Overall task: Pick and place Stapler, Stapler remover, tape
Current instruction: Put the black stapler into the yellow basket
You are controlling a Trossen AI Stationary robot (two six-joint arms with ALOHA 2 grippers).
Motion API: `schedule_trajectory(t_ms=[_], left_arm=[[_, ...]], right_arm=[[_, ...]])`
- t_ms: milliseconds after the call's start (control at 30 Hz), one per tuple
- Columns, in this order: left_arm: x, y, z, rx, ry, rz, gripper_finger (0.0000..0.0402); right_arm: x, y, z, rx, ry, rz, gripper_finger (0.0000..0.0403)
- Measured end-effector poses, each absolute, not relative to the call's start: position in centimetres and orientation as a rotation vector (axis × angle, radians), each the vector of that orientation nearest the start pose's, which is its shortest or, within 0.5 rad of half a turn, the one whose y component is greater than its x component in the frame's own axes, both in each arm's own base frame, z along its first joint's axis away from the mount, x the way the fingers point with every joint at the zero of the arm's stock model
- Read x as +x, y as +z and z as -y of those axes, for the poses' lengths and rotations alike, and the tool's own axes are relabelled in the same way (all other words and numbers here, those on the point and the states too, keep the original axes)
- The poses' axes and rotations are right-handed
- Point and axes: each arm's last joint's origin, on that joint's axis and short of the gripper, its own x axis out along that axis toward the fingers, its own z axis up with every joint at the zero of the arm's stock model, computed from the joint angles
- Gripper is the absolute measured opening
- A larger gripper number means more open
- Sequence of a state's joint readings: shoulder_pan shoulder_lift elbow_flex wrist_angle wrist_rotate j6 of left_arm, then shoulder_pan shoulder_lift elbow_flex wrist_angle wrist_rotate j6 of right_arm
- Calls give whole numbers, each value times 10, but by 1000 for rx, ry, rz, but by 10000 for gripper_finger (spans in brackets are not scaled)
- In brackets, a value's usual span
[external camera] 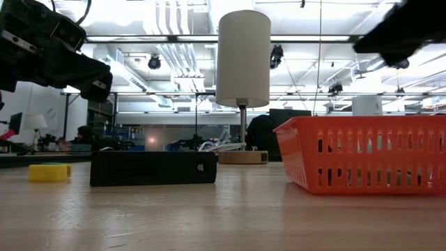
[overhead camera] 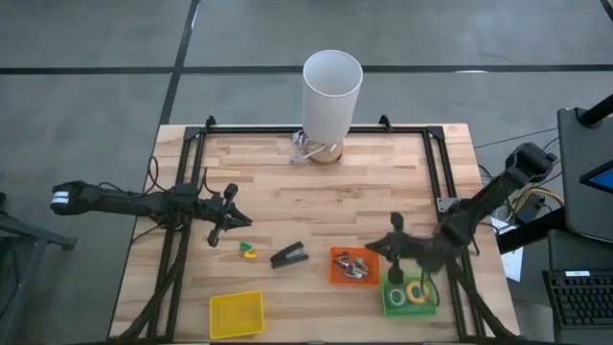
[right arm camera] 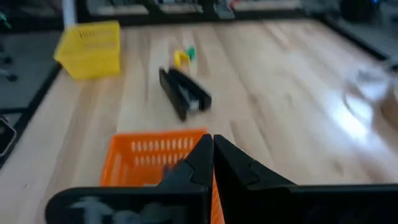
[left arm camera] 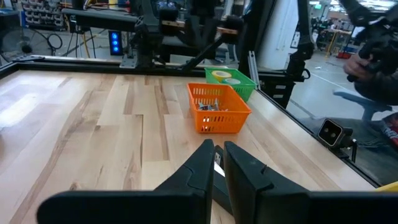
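Note:
The black stapler (overhead camera: pixel 288 257) lies flat on the wooden table, left of the orange basket (overhead camera: pixel 337 278); it also shows in the low view (external camera: pixel 153 168) and the right wrist view (right arm camera: pixel 184 93). A small yellow-and-green piece (overhead camera: pixel 249 251) lies just left of it. The green basket (overhead camera: pixel 388 305) holds ring-shaped tape rolls (overhead camera: pixel 418 292). My left gripper (overhead camera: pixel 239 219) hovers shut and empty above the table, up and left of the stapler. My right gripper (overhead camera: pixel 374 249) hovers shut and empty over the orange basket's right side (right arm camera: pixel 149 155).
A yellow basket (overhead camera: pixel 236 314) stands at the near edge, left of centre. A tall white cylinder on a round base (overhead camera: pixel 331 91) stands at the far edge. Small metal pieces (overhead camera: pixel 352 268) lie in the orange basket. A black frame (overhead camera: pixel 182 192) runs around the table.

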State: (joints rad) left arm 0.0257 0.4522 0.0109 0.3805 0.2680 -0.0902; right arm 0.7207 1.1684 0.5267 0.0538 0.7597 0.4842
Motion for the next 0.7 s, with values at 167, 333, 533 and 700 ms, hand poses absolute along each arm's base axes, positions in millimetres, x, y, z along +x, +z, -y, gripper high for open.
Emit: schedule_trajectory(t_ms=[167,333,533,700], left_arm=[[125,163,4,-99,-240,-71,39],[125,163,4,-99,-240,-71,39],[125,163,4,-99,-239,-72,39],[125,163,4,-99,-240,-72,39]], right_arm=[[172,202,-92,20,-53,-258,8],[152,206,-69,-25,-25,-151,8],[130,199,-56,-41,-10,-67,8],[119,192,-51,-47,30,-22,8]])
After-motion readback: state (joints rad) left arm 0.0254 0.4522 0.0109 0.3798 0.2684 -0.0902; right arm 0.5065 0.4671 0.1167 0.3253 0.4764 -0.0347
